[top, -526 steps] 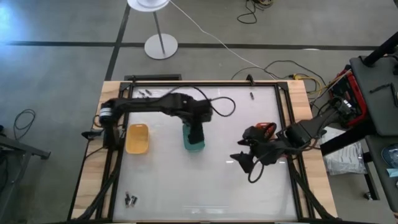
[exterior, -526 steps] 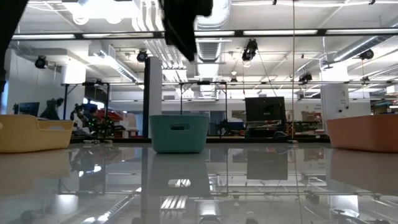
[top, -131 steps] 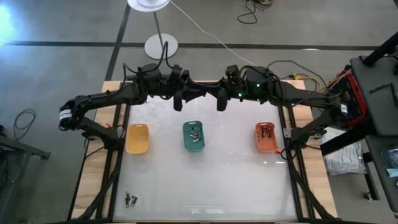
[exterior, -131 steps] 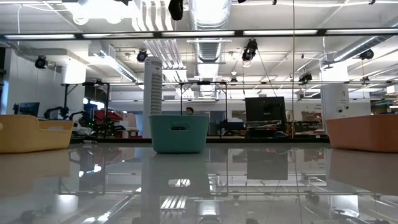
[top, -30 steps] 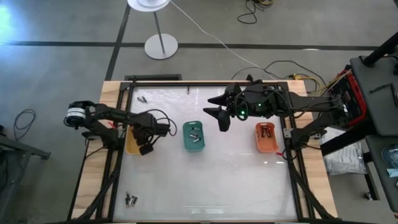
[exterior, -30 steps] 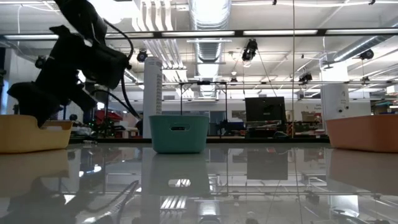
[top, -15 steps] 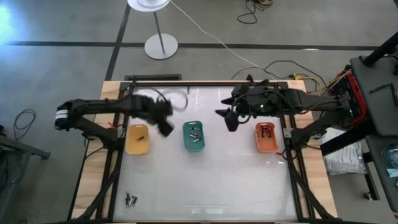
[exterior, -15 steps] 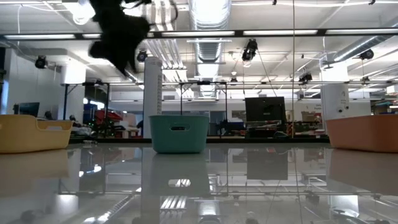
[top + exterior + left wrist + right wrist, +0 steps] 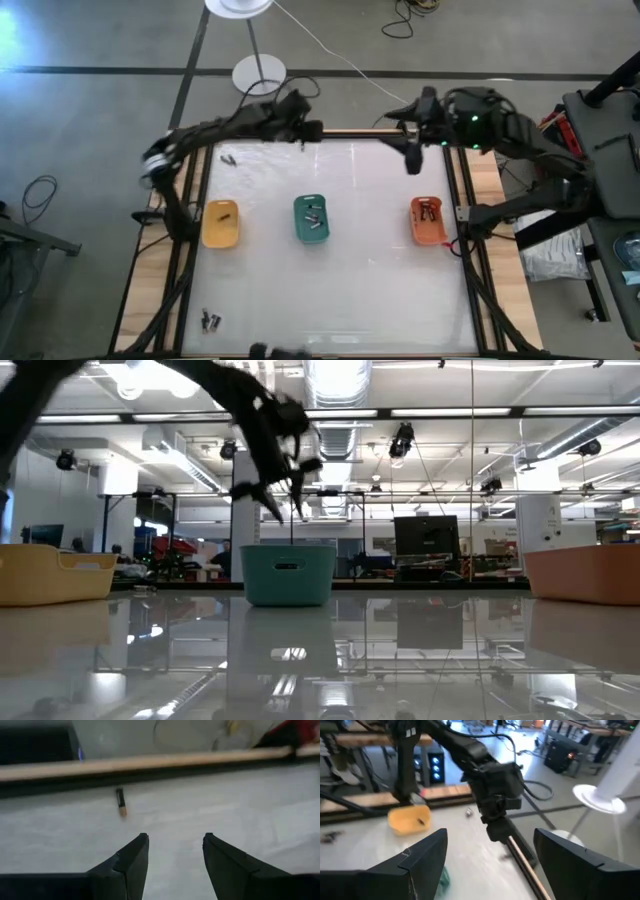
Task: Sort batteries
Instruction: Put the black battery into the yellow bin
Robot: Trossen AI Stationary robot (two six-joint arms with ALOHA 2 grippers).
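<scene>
Small batteries lie in three trays: one in the yellow tray, several in the green tray and in the orange tray. Loose batteries lie on the table at the far left and the near left corner. My left gripper hangs open in the air over the far edge. Its wrist view shows one dark battery on the table ahead, apart from the fingers. My right gripper is open and empty, up over the far right of the table.
The glossy table has a wooden far edge and a black frame. A lamp stand and cables lie on the floor beyond it. The left arm stands in front of the right wrist camera. In the low view the left arm hangs above the green tray.
My left gripper has risen from over the yellow tray and swung toward the far edge and to the right; a battery now lies in the yellow tray. My right gripper has moved toward the right and the far edge, away from the green tray.
</scene>
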